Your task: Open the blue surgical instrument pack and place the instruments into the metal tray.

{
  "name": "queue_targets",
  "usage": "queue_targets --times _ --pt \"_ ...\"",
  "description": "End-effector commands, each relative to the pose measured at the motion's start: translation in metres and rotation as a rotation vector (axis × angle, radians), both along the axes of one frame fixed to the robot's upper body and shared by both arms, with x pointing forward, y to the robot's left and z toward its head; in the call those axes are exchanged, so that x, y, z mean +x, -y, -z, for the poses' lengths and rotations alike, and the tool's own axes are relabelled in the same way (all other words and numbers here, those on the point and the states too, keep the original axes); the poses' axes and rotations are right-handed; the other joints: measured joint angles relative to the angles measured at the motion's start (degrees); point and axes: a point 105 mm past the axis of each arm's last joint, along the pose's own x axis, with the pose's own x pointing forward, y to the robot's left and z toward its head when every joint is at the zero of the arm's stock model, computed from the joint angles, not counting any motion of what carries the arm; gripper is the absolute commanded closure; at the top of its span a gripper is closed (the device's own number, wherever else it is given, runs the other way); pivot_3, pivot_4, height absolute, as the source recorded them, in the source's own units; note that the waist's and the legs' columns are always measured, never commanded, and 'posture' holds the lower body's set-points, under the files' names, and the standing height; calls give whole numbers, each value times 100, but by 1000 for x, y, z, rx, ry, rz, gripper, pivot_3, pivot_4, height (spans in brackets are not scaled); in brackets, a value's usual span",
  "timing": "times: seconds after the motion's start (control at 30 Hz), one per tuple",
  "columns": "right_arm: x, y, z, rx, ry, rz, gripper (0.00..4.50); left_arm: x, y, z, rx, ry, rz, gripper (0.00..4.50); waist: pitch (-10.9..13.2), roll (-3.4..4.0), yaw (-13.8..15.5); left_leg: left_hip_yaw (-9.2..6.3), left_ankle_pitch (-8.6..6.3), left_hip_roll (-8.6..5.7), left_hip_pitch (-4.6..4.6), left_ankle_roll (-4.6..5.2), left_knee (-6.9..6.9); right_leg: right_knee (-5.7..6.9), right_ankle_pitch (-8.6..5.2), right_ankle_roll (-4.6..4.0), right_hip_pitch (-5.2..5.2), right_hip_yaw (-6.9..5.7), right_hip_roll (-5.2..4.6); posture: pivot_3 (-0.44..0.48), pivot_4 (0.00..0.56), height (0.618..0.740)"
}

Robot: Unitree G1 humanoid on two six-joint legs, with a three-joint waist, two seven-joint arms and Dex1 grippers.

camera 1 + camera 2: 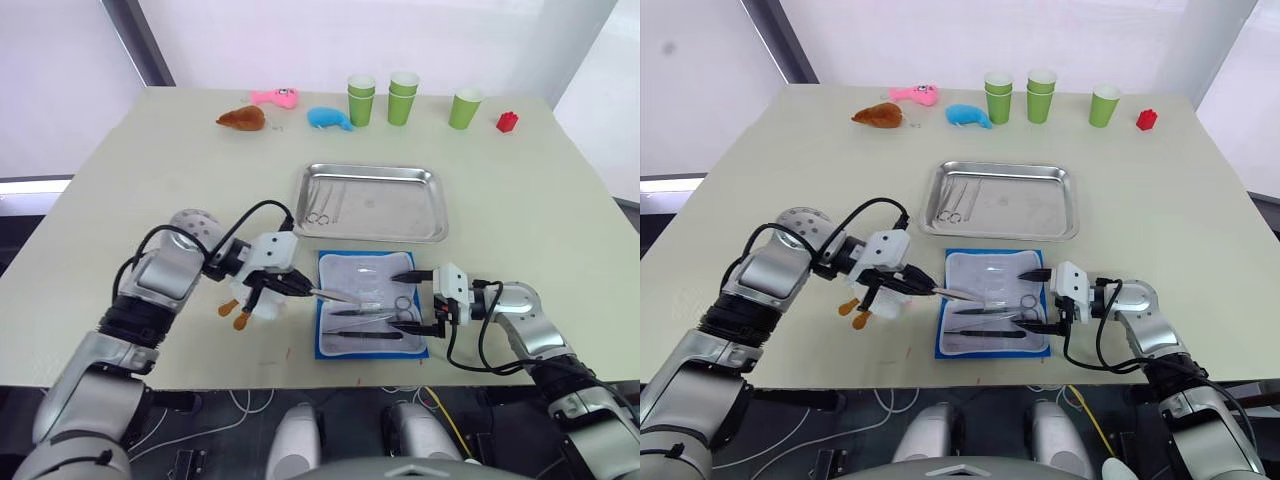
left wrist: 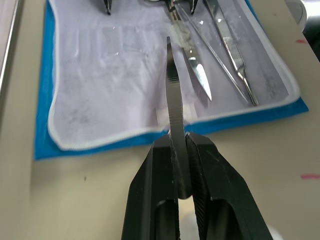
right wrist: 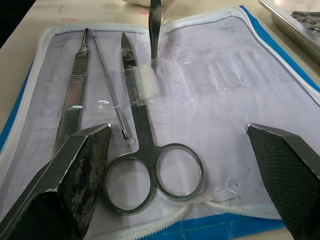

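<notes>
The blue surgical instrument pack (image 1: 327,345) lies open near the table's front edge, pale lining up. Ring-handled scissors (image 3: 145,150), a thin probe (image 3: 107,85) and a flat handle (image 3: 72,100) lie on the lining. My left gripper (image 1: 298,287) is at the pack's left edge, shut on a thin dark instrument (image 2: 173,100) whose tip reaches over the lining. At the pack's right side my right gripper (image 1: 405,303) is open, its fingers (image 3: 75,170) on either side of the scissors' rings. Beyond the pack, the metal tray (image 1: 425,225) holds a few instruments (image 1: 320,207).
A white toy with orange feet (image 1: 243,308) sits just under my left gripper. Along the far edge stand green cups (image 1: 404,97), a red block (image 1: 507,122), a blue whale toy (image 1: 329,118), a pink toy (image 1: 276,97) and a brown toy (image 1: 242,118).
</notes>
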Motion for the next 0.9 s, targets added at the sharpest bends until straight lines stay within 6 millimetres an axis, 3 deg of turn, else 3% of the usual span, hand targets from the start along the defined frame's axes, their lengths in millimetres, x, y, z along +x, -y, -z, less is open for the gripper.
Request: queue_targets --times 0.03,0.5,0.77,0.9 --pt "-30 12 60 -175 -216 -25 0 0 -5 -16 -10 41 12 4309 0 0 -2 0 0 0 0 0 0 0 0 0 0 0 0 0 150 739" --pt "-32 8 61 -170 -215 -24 0 1 -18 -42 -5 79 -17 4309 0 0 -4 0 0 1 2 0 0 4 -1 -1 0 0 1 0 150 739" --pt "-33 8 63 -169 -222 -25 0 31 26 -79 -397 73 -332 4309 -10 -14 -5 -8 0 1 4 0 2 11 -2 -1 4 -6 2 0 150 739" --pt "-33 9 62 -170 -221 -24 0 45 39 -87 -505 86 -485 4309 -11 -16 -9 -18 0 1 3 0 2 12 9 17 5 -13 6 0 150 739"
